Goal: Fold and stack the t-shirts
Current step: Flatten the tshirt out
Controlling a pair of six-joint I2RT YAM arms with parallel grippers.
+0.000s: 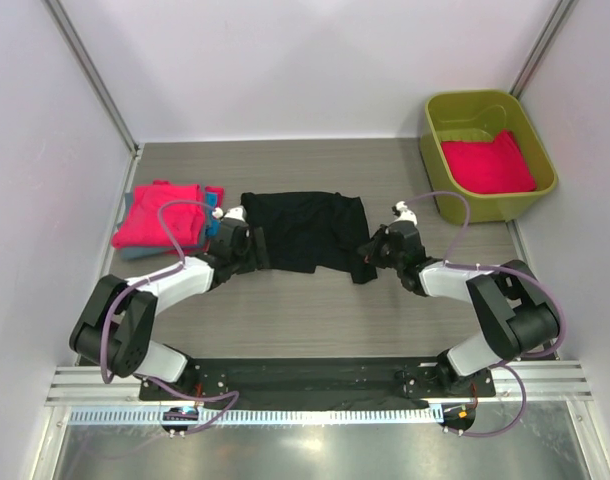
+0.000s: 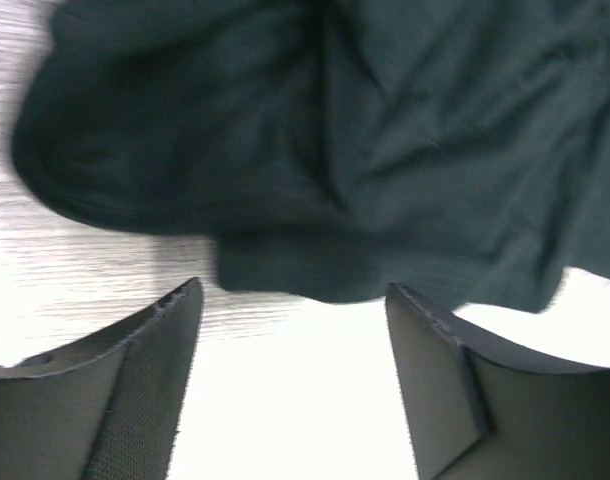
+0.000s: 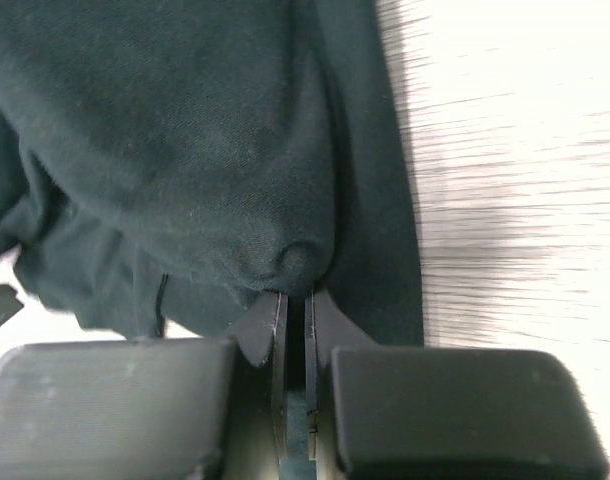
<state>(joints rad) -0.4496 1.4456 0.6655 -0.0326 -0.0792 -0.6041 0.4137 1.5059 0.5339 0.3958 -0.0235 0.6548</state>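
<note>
Your black t-shirt [image 1: 305, 230] lies spread out, rumpled, in the middle of the worktop [image 1: 315, 310], with one arm at each end of it. Your left fingers [image 2: 175, 340] stand wide apart and grip nothing. Their tips sit just short of the shirt's near edge, with bare worktop showing between them. On the other side, your right fingers [image 3: 280, 330] are pressed together on a small pinch of the black cloth, which bulges right at their tips at the shirt's right end. Both wrist views show plain dark fabric, creased and folded over itself. Off to the left, a pile of pink t-shirts [image 1: 160, 215] rests on the worktop with a blue t-shirt [image 1: 214, 224] peeking out at its right edge. At far right, the olive-green tub [image 1: 437, 165] holds another pink t-shirt [image 1: 488, 165].
</note>
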